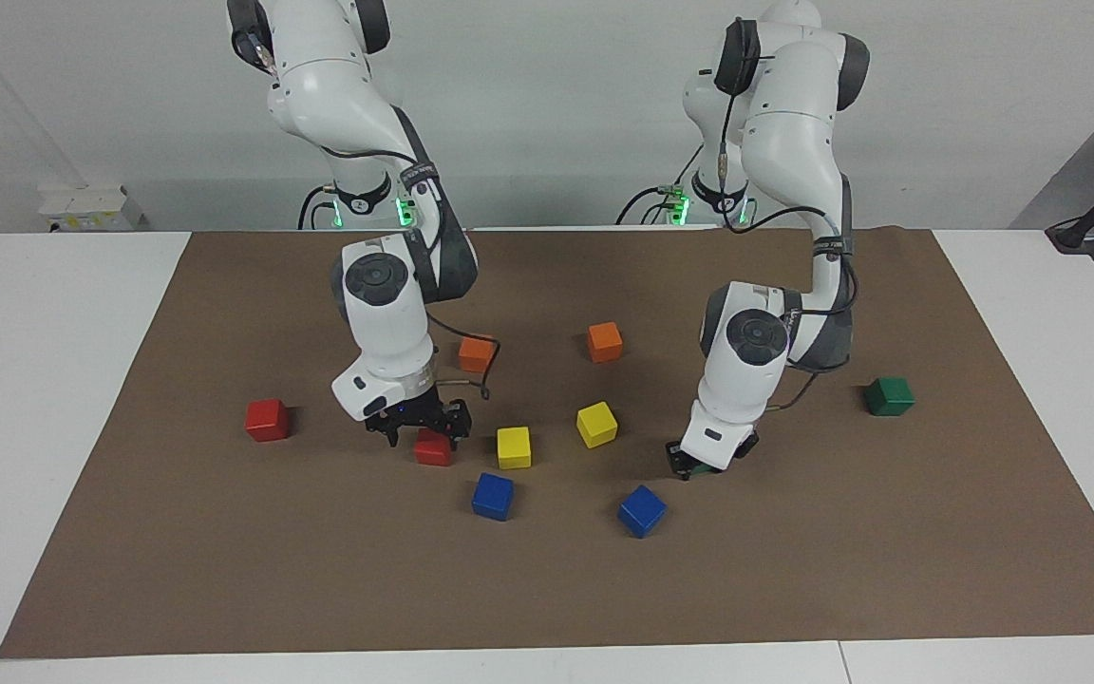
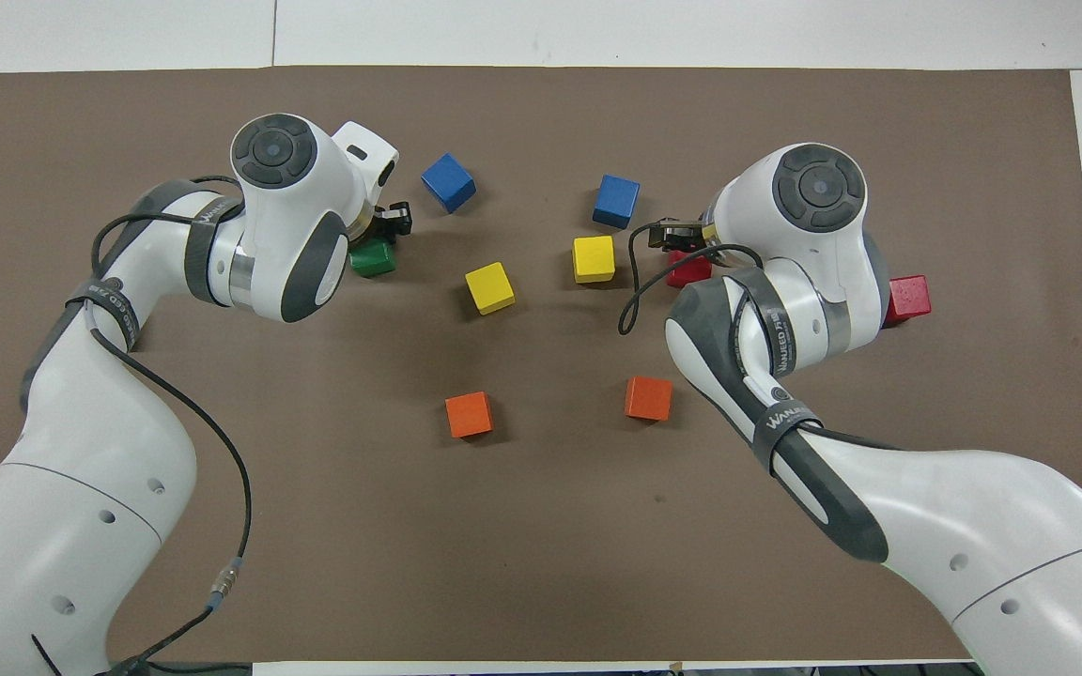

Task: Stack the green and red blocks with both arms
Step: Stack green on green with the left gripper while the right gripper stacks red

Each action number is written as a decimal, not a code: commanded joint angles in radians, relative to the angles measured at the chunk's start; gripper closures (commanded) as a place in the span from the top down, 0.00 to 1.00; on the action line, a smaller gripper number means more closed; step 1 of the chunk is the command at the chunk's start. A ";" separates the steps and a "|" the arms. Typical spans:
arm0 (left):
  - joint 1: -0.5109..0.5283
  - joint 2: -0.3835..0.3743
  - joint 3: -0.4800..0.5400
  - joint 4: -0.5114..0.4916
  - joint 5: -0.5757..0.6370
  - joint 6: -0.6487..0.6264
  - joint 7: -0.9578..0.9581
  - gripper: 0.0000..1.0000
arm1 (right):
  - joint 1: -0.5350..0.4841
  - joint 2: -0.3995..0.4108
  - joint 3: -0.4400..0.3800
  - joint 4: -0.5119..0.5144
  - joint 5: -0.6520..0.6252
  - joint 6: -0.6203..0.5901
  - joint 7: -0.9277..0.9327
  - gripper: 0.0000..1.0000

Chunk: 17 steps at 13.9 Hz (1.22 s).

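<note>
a mat [image 1: 129, 532] covers the middle of the desk [image 1: 34, 380]. nearest the robots lie two cubes [image 1: 477, 353] [image 1: 605, 342] side by side. farther out sit two more [image 1: 514, 447] [image 1: 596, 424], and farthest another two [image 1: 493, 496] [image 1: 641, 510]. the right gripper [image 1: 425, 439] is low over a block [image 1: 433, 450] just beside the middle row. a second block [image 1: 267, 420] lies well apart toward the right arm's end. the left gripper [image 1: 689, 465] covers a third block [image 2: 372, 258]. a fourth block [image 1: 890, 396] lies toward the left arm's end.
</note>
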 commanded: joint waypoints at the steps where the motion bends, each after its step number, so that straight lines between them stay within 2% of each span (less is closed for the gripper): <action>1: -0.010 -0.016 0.010 -0.015 0.015 -0.046 0.005 0.00 | -0.003 -0.020 0.009 -0.056 -0.002 0.044 -0.009 1.00; 6: 0.077 -0.114 0.008 -0.007 -0.039 -0.157 0.075 0.00 | 0.000 -0.015 0.010 -0.094 0.003 0.096 -0.005 1.00; 7: 0.115 -0.146 0.010 -0.013 -0.069 -0.191 0.144 0.00 | -0.001 -0.012 0.010 -0.102 0.003 0.097 -0.008 0.96; 8: 0.161 -0.184 0.010 -0.021 -0.089 -0.231 0.228 0.00 | -0.001 -0.011 0.010 -0.104 0.003 0.094 -0.011 0.81; 9: 0.213 -0.212 0.010 -0.021 -0.097 -0.283 0.325 0.00 | -0.006 -0.012 0.010 -0.093 0.003 0.062 -0.014 0.35; 10: 0.264 -0.240 0.010 -0.033 -0.099 -0.311 0.429 0.00 | -0.018 -0.018 0.010 -0.073 0.003 0.000 -0.017 0.02; 12: 0.361 -0.296 0.010 -0.097 -0.103 -0.308 0.601 0.00 | -0.037 -0.059 0.009 -0.013 0.002 -0.153 -0.031 0.00; 14: 0.447 -0.330 0.010 -0.157 -0.113 -0.285 0.779 0.00 | -0.111 -0.153 0.000 0.018 -0.002 -0.306 -0.189 0.00; 17: 0.519 -0.388 0.010 -0.290 -0.129 -0.146 0.886 0.00 | -0.300 -0.227 0.001 -0.005 0.003 -0.350 -0.547 0.00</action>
